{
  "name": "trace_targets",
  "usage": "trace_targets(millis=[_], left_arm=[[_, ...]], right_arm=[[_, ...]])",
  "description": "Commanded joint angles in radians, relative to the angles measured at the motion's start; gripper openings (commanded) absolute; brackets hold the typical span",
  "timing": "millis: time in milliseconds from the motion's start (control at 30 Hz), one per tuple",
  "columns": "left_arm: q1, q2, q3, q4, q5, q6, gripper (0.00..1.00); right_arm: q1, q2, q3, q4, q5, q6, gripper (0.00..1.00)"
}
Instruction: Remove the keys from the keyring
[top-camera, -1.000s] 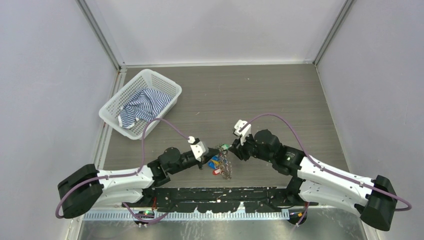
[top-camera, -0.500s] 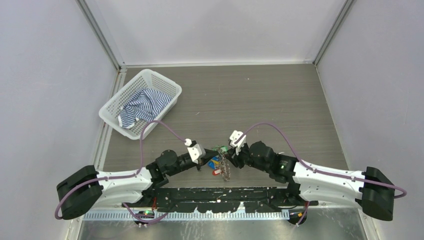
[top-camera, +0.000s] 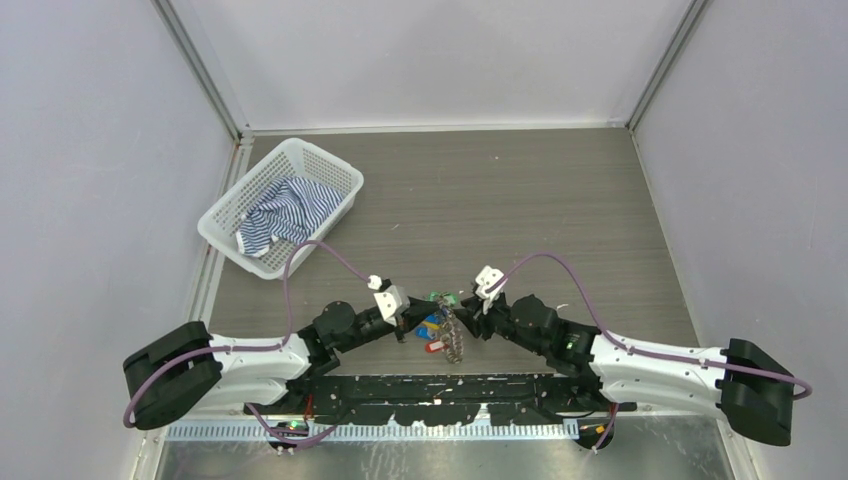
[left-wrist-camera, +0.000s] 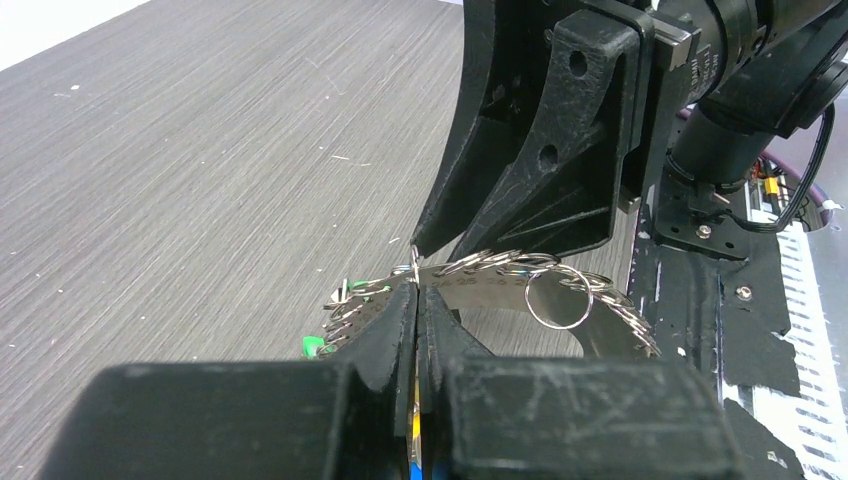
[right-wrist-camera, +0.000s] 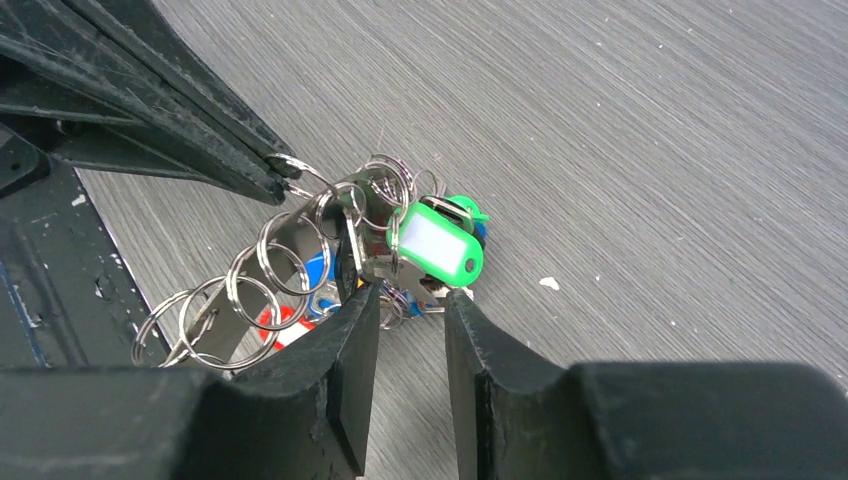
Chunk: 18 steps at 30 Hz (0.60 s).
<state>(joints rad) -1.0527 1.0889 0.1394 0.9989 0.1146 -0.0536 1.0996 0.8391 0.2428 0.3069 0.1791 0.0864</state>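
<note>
"Keys (top-camera: 432, 327) and keyring (top-camera: 455, 342) hang low centre in the overhead view, above the counter (top-camera: 560, 200). The left hand (top-camera: 412, 318) and right hand (top-camera: 466, 314) meet over them."

"And the left wrist view?"

"Its fingers (left-wrist-camera: 390, 320) are pressed together mid-frame, clamped on a small loop (left-wrist-camera: 414, 270) at the keyring's rim."

"Right wrist?"

"Fingers apart at the bottom edge, straddling the bunch just below the green tag (right-wrist-camera: 435, 245). They grip nothing I can see."

"Which step, then?"

"One hand anchors the ring, I'd say, while the other lines up on a key. Next it must close on that key and work it off without dragging the ring."
</note>
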Motion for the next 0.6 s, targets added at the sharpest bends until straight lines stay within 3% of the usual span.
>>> trace_targets(millis=[0, 400, 467, 567], left_arm=[[0.000, 0.001, 0.017, 0.086, -0.021, -0.012, 0.00], [0.020, 0.017, 0.029, 0.103, -0.020, -0.033, 0.00], [0.022, 0.020, 0.031, 0.104, -0.018, -0.037, 0.00], [0.022, 0.027, 0.035, 0.113, -0.011, -0.045, 0.00]], right_arm=[[0.016, 0.000, -0.015, 0.134, 0.008, 0.026, 0.36], [0.079, -0.075, -0.031, 0.051, 0.081, 0.069, 0.43], [0.085, -0.070, -0.031, 0.048, 0.084, 0.075, 0.72], [0.094, -0.054, -0.030, 0.048, 0.084, 0.085, 0.76]])
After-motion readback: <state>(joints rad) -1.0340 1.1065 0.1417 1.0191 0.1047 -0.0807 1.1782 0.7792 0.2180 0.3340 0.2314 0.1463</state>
